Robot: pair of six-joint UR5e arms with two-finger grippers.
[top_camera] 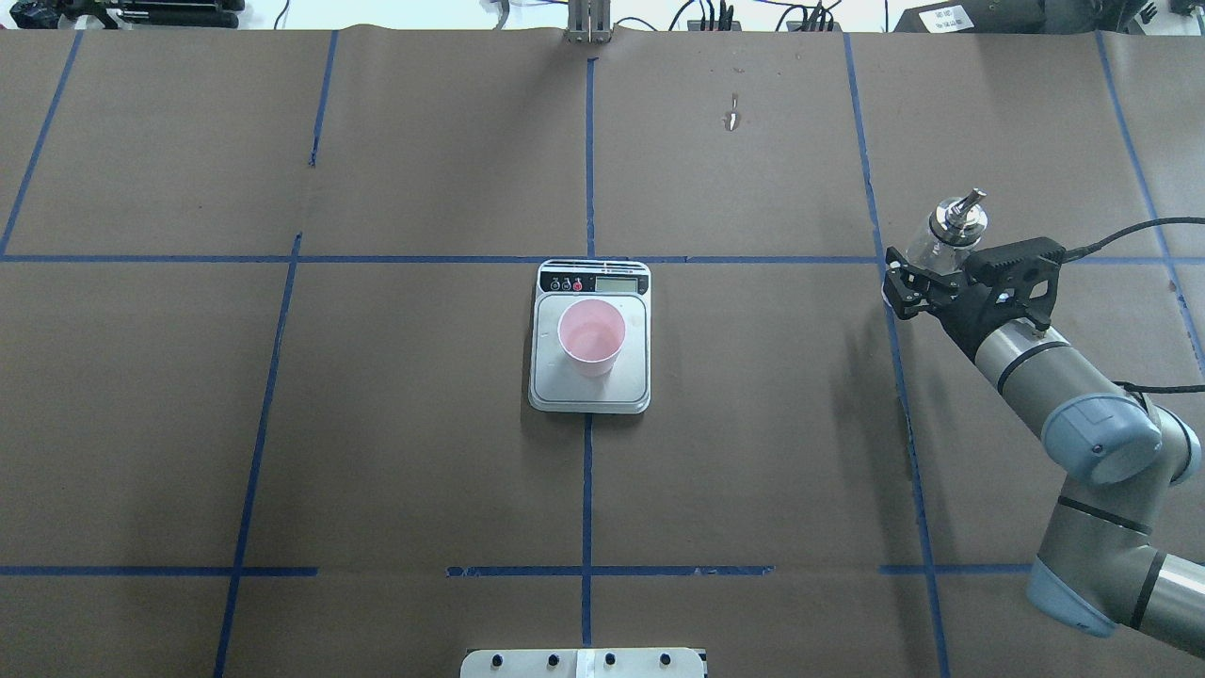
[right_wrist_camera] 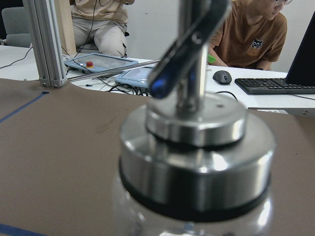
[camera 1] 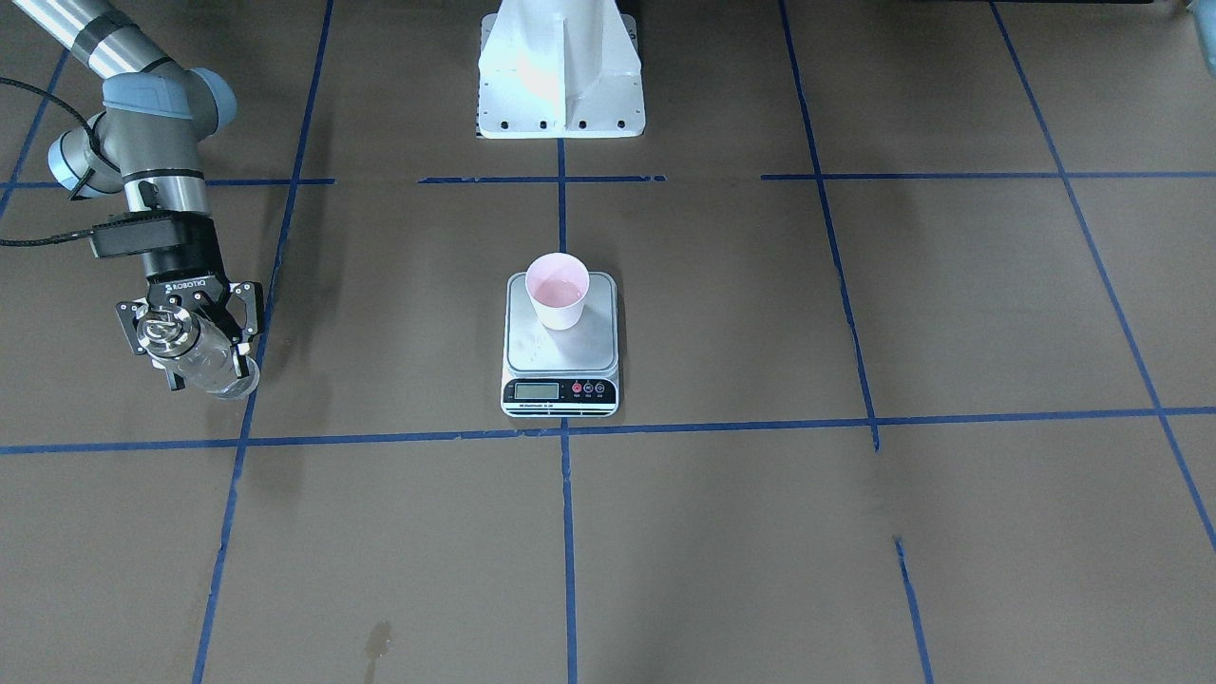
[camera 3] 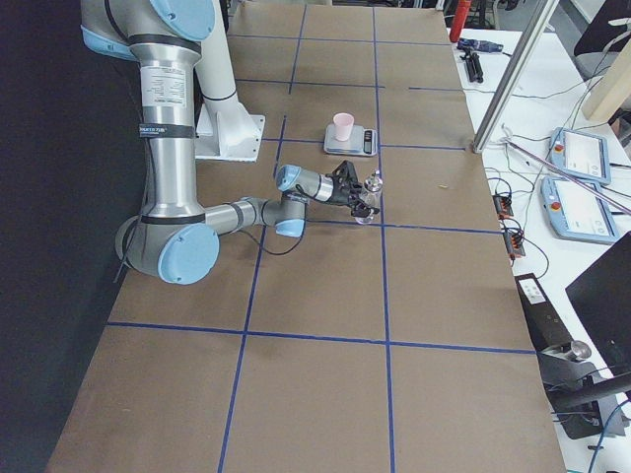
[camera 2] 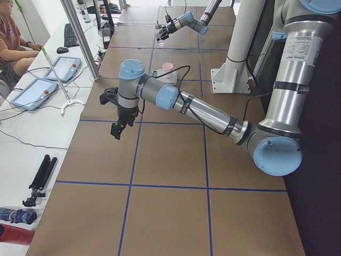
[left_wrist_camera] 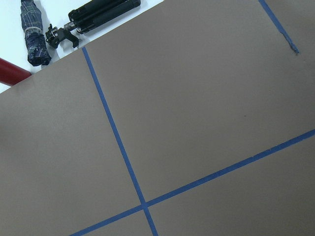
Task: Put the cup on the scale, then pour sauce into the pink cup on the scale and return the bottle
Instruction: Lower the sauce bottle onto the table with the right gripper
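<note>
Pinching the bottle by its glass body, the right pincer is pressed against both sides of it, far out on the robot's right side of the bench. The bottle stands roughly upright with its metal collar and spout on top, right beside a blue tape line. Whether its base touches the bench or hangs just above, I cannot tell. In the right wrist view the collar fills most of the frame, out of focus, with two seated people and a keyboard at a white desk behind it.

At the middle of the bench the cup sits upright on the steel platform of the scale, near the platform's centre, well apart from the bottle. Whether liquid lies in the cup I cannot tell.

The left pincer shows only in the left side view, hanging over bare brown bench near the operators' edge, well apart from the scale. Whether it is spread or pressed together I cannot tell. Its wrist camera looks down on crossing tape lines, with a folded umbrella and a black tripod on the white surface past the bench edge.
</note>
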